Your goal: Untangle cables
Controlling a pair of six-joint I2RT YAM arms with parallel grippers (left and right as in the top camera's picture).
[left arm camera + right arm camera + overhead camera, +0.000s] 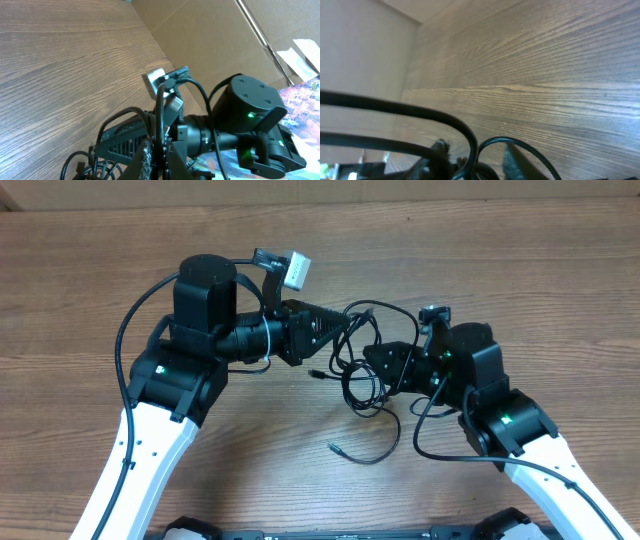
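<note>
The cables [360, 385] hang tangled above the wooden table [520, 250] between the arms. The left gripper [343, 330] is pinched tight on one strand, and the right gripper [370, 357] sits among loops — grip unclear; the white tag [297, 270] has print too small to read

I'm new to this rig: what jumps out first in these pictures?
A tangle of black cables hangs above the middle of the table. The left gripper pinches it from one side, the right gripper straddles a strand opposite; one loose plug end trails toward the near edge.
</note>
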